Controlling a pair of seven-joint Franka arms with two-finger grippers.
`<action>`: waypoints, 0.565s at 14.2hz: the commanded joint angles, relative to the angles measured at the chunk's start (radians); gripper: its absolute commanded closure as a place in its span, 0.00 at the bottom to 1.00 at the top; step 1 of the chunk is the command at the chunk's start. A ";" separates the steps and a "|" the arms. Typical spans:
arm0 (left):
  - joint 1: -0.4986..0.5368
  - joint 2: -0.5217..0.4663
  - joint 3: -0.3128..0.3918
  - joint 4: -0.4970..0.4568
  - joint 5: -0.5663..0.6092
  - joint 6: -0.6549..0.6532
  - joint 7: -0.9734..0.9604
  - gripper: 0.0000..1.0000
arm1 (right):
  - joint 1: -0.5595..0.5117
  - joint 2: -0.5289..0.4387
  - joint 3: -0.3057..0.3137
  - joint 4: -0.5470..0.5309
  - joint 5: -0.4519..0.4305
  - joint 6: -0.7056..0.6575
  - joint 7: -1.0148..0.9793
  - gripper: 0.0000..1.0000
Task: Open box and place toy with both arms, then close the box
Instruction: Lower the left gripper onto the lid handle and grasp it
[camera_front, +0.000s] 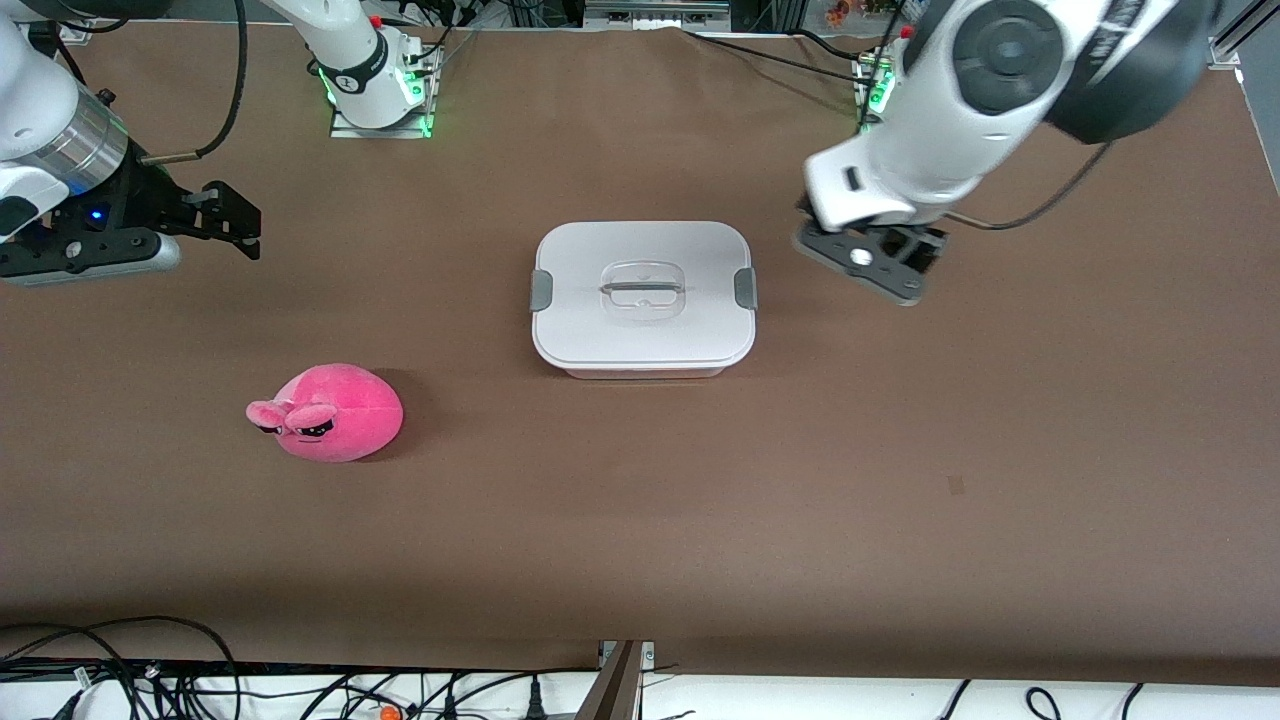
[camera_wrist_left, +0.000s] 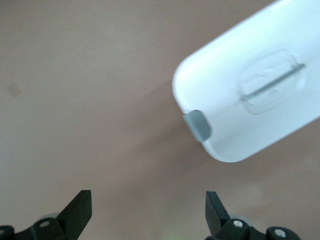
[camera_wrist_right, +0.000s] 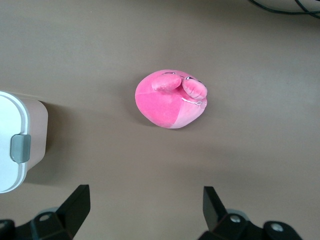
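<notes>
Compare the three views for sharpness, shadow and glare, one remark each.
Front view: sharp; the toy casts a soft shadow toward the box. Left wrist view: soft focus, the lid washed bluish-white. Right wrist view: the toy is fairly sharp, with a soft shadow beside the box.

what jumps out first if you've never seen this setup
The hot-pink plush toy jumps out against the brown table, toward the right arm's end and nearer the front camera than the box. The box sits mid-table, white lid shut. The left pincer hangs open beside it; the right pincer, also open, is above the open tabletop.
</notes>
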 joint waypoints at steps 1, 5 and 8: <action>-0.095 0.069 0.015 0.038 -0.018 0.024 0.015 0.00 | 0.003 -0.002 0.001 0.014 0.006 -0.005 0.014 0.00; -0.174 0.170 0.015 0.038 -0.021 0.209 0.200 0.00 | -0.011 0.008 -0.006 0.014 0.028 -0.003 0.009 0.00; -0.220 0.219 0.014 0.036 -0.013 0.274 0.294 0.00 | -0.030 0.013 -0.049 0.012 0.114 0.009 -0.005 0.00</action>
